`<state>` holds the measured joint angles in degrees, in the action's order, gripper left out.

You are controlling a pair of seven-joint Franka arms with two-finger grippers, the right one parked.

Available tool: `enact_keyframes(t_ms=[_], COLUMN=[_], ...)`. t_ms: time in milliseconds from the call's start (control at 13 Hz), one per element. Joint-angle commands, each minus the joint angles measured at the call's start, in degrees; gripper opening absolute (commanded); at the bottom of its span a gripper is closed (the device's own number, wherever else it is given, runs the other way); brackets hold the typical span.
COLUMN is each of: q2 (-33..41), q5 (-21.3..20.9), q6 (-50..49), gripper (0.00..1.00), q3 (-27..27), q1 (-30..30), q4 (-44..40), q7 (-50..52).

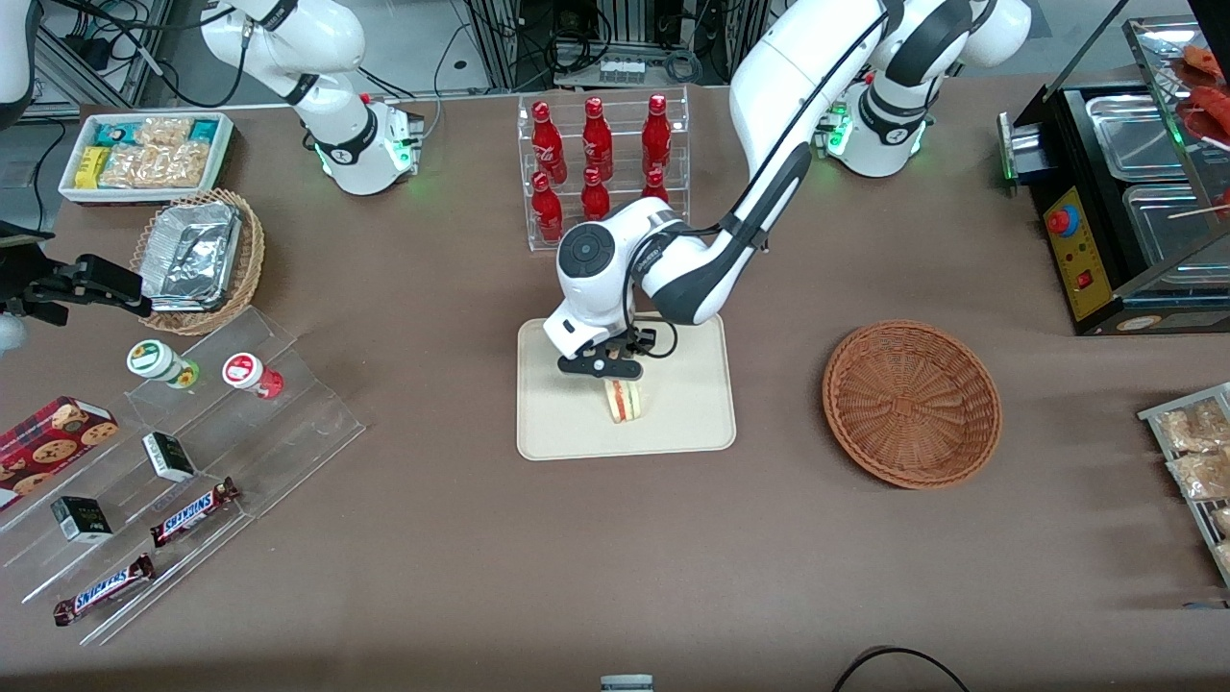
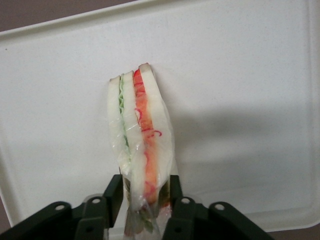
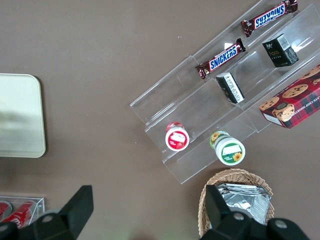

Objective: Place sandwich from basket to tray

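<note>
The sandwich (image 1: 626, 400) is a wrapped white-bread wedge with red and pale green filling, standing on its edge on the cream tray (image 1: 577, 428), near the tray's middle. My left gripper (image 1: 615, 378) is directly above it, with its fingers (image 2: 114, 192) closed against both sides of the wedge's wrapped end (image 2: 140, 135). The tray fills the left wrist view (image 2: 240, 75), and its corner shows in the right wrist view (image 3: 20, 115). The round reddish-brown wicker basket (image 1: 911, 404) sits empty beside the tray, toward the working arm's end of the table.
A clear rack of red bottles (image 1: 603, 163) stands farther from the front camera than the tray. A tan wicker basket of foil containers (image 1: 197, 258), a white snack bin (image 1: 144, 154) and a clear stepped shelf with snack bars (image 1: 192, 452) lie toward the parked arm's end. A black food warmer (image 1: 1124, 202) stands at the working arm's end.
</note>
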<state>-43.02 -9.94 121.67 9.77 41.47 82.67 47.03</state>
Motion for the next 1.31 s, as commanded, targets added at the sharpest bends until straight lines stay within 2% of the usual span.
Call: enact_keyframes(t_ms=[0, 308, 538, 769, 1077, 1231], q2=[2.4, 10.3, 17.8, 24.2, 28.0, 30.5], q5=[-0.4, 0.7, 4.2, 4.2, 3.3, 3.8], q6=[-3.4, -12.8, -18.5, -26.5, -30.8, -33.8], gripper=[1.00, 1.00, 1.00, 1.00, 1.00, 1.00], q3=[-0.9, -1.2, -1.2, -1.0, -1.3, -1.4], q1=[0.4, -2.1, -7.4, -12.5, -14.6, -17.5], q4=[-0.8, -1.9, -1.8, -1.8, -1.3, -1.4], q7=[1.0, 3.4, 2.8, 2.5, 2.3, -3.3])
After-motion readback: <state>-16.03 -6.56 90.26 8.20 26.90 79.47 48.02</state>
